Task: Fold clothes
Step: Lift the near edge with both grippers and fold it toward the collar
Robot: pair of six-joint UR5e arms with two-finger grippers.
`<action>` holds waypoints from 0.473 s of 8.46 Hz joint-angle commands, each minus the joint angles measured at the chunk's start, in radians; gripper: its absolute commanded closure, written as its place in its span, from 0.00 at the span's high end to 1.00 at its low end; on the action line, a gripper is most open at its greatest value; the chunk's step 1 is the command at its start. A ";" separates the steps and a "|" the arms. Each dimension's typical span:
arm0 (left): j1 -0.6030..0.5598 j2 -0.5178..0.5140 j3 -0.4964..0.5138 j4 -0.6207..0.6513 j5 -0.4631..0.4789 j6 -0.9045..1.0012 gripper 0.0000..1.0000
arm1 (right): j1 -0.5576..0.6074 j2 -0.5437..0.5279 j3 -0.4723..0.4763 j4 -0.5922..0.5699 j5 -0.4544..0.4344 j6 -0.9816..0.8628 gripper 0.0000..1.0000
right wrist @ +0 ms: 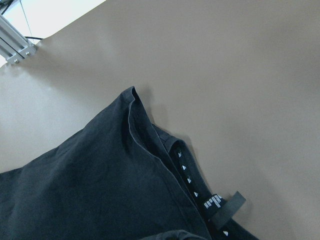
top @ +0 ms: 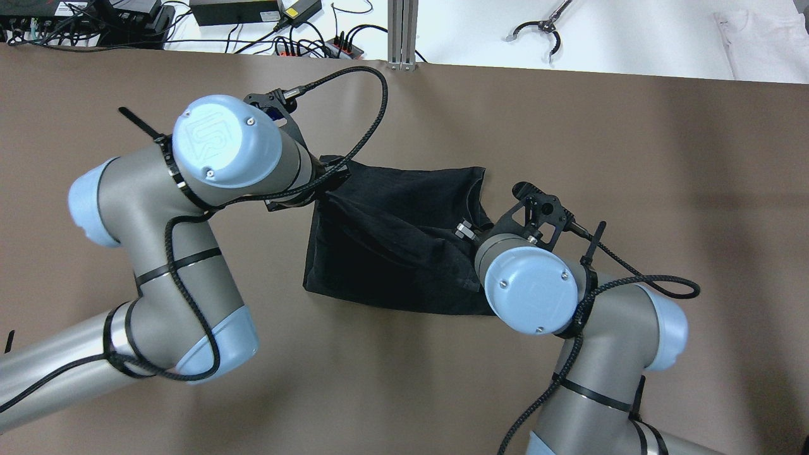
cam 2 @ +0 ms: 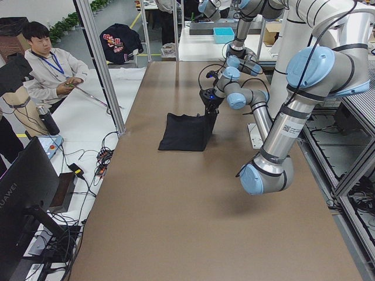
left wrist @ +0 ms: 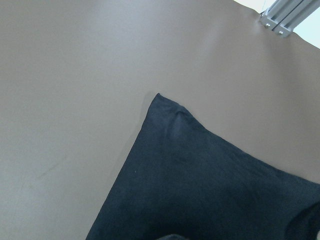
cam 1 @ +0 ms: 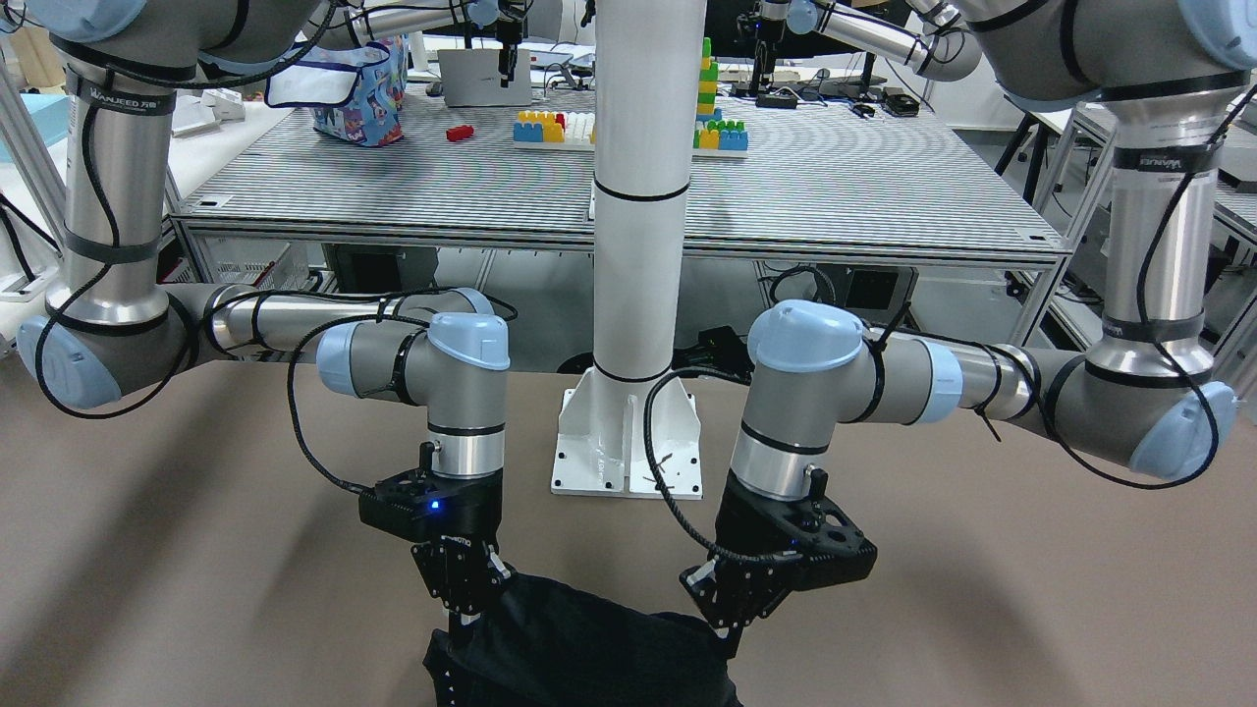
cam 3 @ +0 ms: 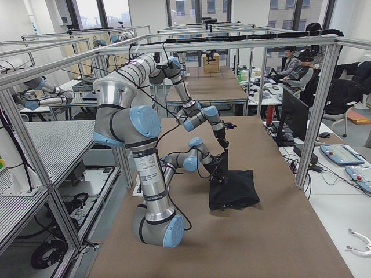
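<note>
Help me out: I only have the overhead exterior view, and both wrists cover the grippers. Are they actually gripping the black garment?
Observer: It looks so. In the front-facing view, the right gripper and left gripper each pinch the upper edge of the black garment.
Operator: Is that edge lifted?
Observer: Yes. The exterior right view shows the cloth hanging from the grippers down to the table, with the rest lying flat.
Operator: Any markings on it?
Observer: The right wrist view shows a black strip with small white triangles along one edge, and a loop tab beside it.
</note>
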 commanded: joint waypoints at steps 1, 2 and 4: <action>-0.060 -0.075 0.200 -0.074 -0.003 0.084 0.00 | 0.057 0.115 -0.191 0.046 -0.003 -0.008 0.00; -0.075 -0.092 0.266 -0.116 -0.003 0.096 0.00 | 0.078 0.173 -0.313 0.130 -0.001 -0.008 0.00; -0.087 -0.132 0.406 -0.191 -0.002 0.133 0.00 | 0.111 0.240 -0.529 0.279 -0.003 -0.039 0.00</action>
